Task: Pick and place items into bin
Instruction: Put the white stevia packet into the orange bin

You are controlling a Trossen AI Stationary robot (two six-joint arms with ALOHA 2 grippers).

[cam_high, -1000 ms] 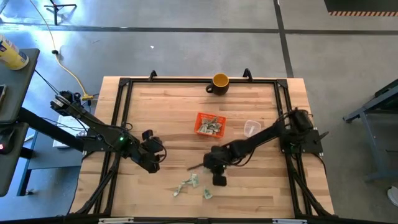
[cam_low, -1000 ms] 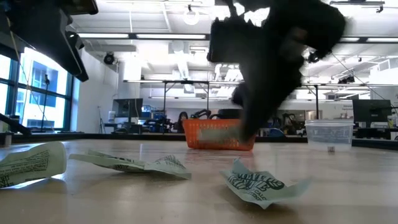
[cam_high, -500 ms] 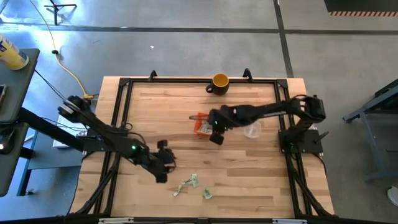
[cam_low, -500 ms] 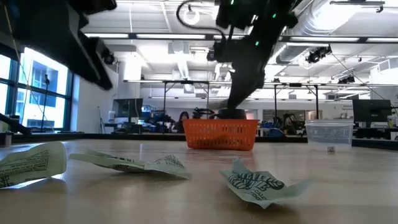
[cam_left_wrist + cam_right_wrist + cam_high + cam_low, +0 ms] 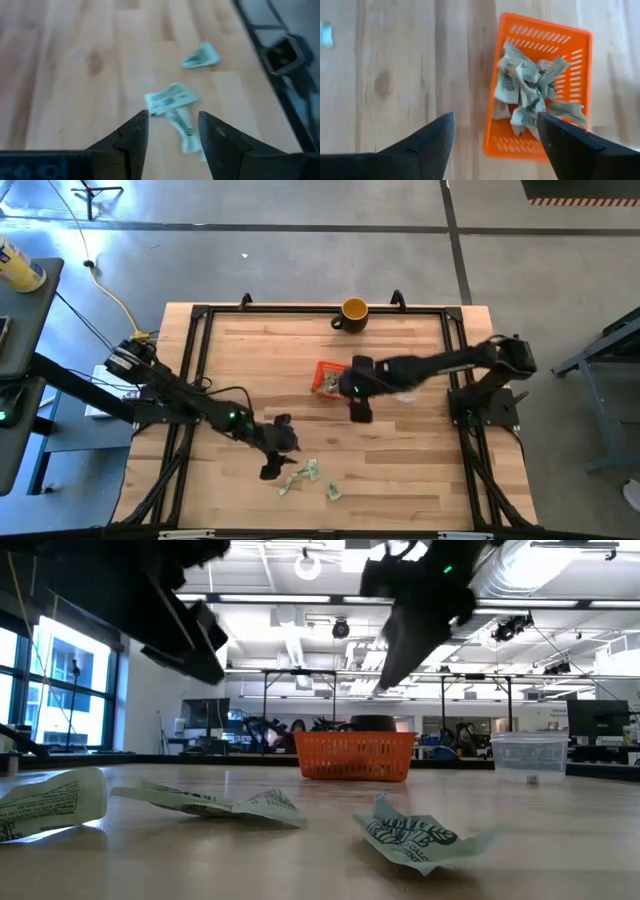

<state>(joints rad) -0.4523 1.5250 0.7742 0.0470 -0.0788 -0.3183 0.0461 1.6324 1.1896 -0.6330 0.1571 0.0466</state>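
Three crumpled green-and-white items (image 5: 300,475) (image 5: 333,492) lie flat on the wood near the table's front edge; the low view shows them close up (image 5: 215,802) (image 5: 415,835). My left gripper (image 5: 172,125) hovers open just left of them (image 5: 272,470), with an item (image 5: 170,97) ahead of its fingers. The orange bin (image 5: 540,85) stands mid-table and holds several crumpled items (image 5: 530,95). My right gripper (image 5: 495,135) is open above the bin's near side (image 5: 360,408), and its arm covers part of the bin (image 5: 326,377).
A yellow-orange mug (image 5: 353,311) stands at the far edge. A clear plastic container (image 5: 405,387) sits right of the bin and also shows in the low view (image 5: 530,755). A black frame (image 5: 190,360) runs along the table's sides. Bare wood lies between bin and loose items.
My right gripper has gone from beside the loose items near the front edge up and toward the far edge, to the bin, and now hangs above it. My left gripper has moved toward the table's right and near edges, closing in on the loose items.
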